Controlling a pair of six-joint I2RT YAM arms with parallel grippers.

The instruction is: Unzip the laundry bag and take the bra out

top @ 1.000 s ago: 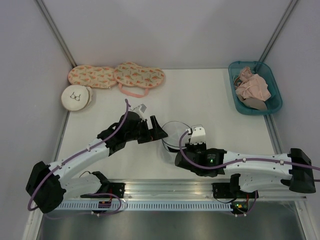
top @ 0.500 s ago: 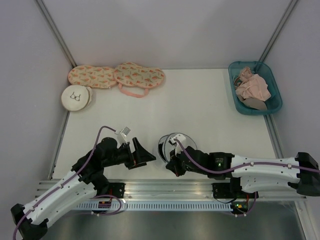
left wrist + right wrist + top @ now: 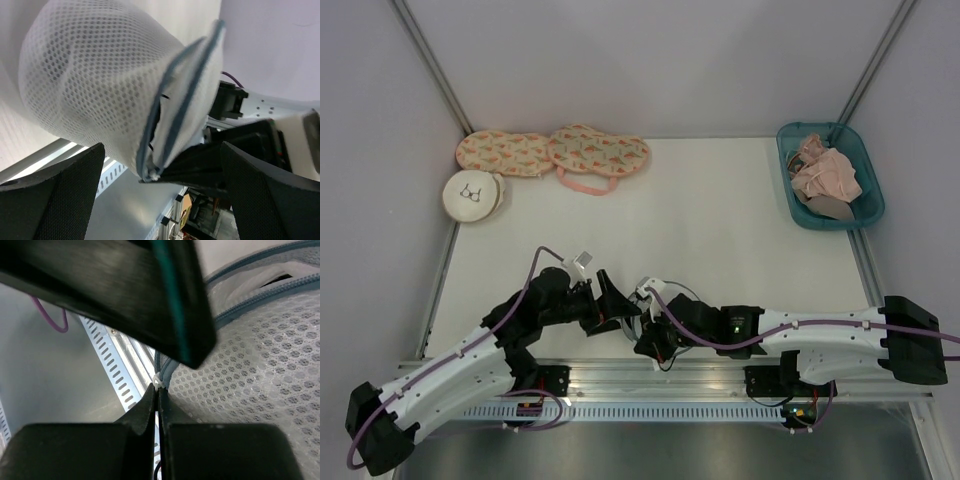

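Laundry bag is tipped on edge right by the front rail. Right gripper is pinched tight on the zipper pull at the bag's rail-side end, with the zipper running away from the rail. Left gripper is spread wide either side of the bag, gripping nothing.

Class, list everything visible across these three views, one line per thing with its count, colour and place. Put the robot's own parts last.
laundry bag: one, white mesh, grey-blue zipper rim, near table edge between the arms
zipper pull: one, white, on the bag's rim
bra-shaped cases: two, pink patterned, far left
round pouch: one, cream with bra drawing, left side
basket: one, teal, far right
garments: count unclear, pink and beige, in basket
table: one, white
left end effector: one, black, open beside bag
right end effector: one, black, shut on zipper pull
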